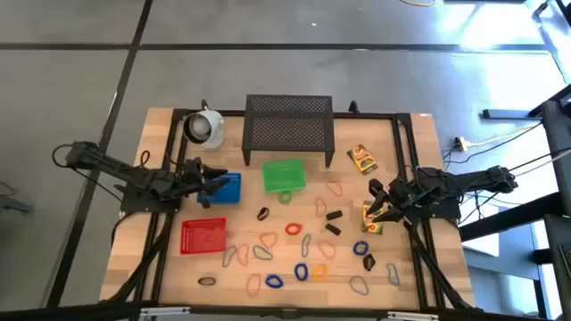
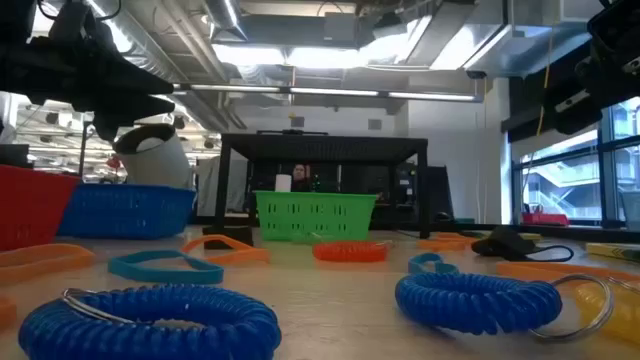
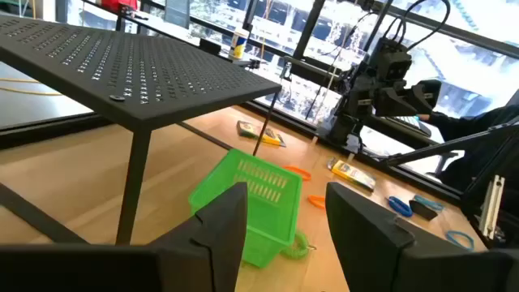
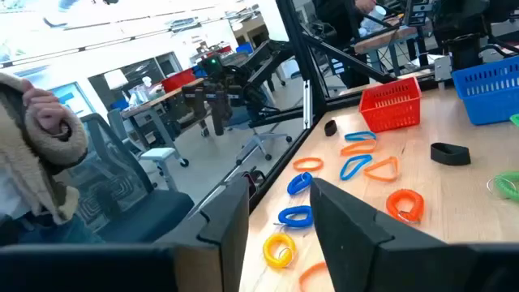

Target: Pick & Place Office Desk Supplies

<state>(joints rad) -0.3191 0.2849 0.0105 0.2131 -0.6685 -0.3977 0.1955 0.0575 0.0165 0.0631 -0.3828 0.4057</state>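
Note:
Coloured rubber bands and coil loops (image 1: 274, 281) lie loose across the near half of the table, with small black clips (image 1: 335, 215) among them. One yellow crayon box (image 1: 361, 158) lies at the far right. Another (image 1: 371, 220) lies just below my right gripper (image 1: 379, 203), which hovers open with nothing between its fingers (image 4: 280, 203). My left gripper (image 1: 207, 185) hangs open over the blue basket (image 1: 230, 187) and holds nothing (image 3: 285, 207). In the low view, blue coil loops (image 2: 150, 320) rest flat on the table.
A green basket (image 1: 284, 176) stands mid-table and a red basket (image 1: 203, 236) at the near left. A black mesh stand (image 1: 288, 125) and a white cup-like object (image 1: 205, 127) are at the far edge. A person's sleeve (image 4: 40, 138) shows beyond the table.

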